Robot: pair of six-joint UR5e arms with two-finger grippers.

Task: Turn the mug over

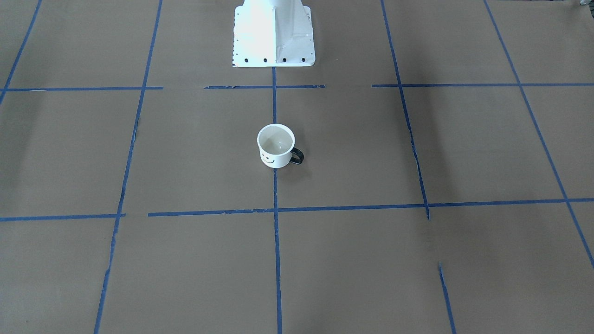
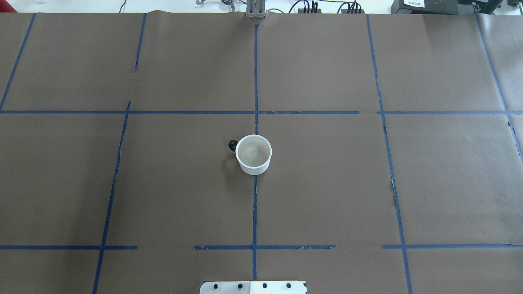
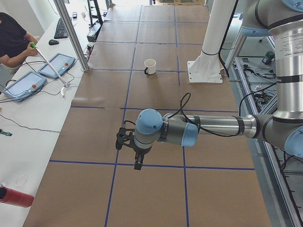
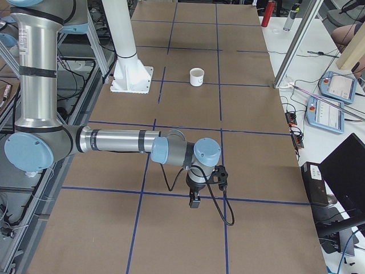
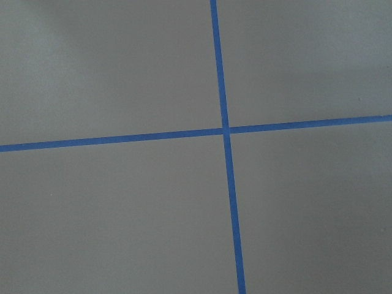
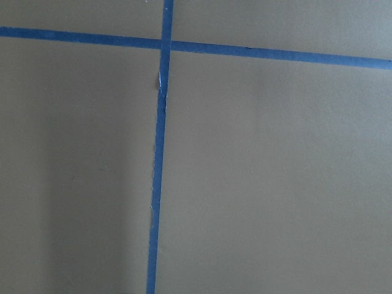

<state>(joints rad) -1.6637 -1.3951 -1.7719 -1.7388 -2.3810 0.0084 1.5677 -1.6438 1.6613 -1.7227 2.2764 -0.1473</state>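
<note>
Left gripper (image 3: 138, 161) hangs over bare paper at the table's left end, fingers pointing down at the blue tape grid, and it shows only in that side view, so whether it is spread or closed I cannot tell; nothing appears to be in it. Its wrist camera sees only a tape crossing.

Moving across to the middle: the mug (image 2: 253, 154) stands upright, mouth up, right on the centre tape line, a little out from the white robot pedestal (image 1: 274, 33). It is empty, smiley face on the side turned away from the robot, and the dark handle (image 2: 232, 145) sticks out toward the robot's left. Its axis is vertical, so a flip means turning it over onto its rim.

On to the right end: right gripper (image 4: 195, 197) mirrors its partner, pointing down over paper, well apart from the mug, and again its state cannot be told from this view; it looks empty.

Both arms sit about equally far from the mug, one on each side. My call: the handle favours the left arm for a handle grab, while the right arm faces the smooth wall.
</note>
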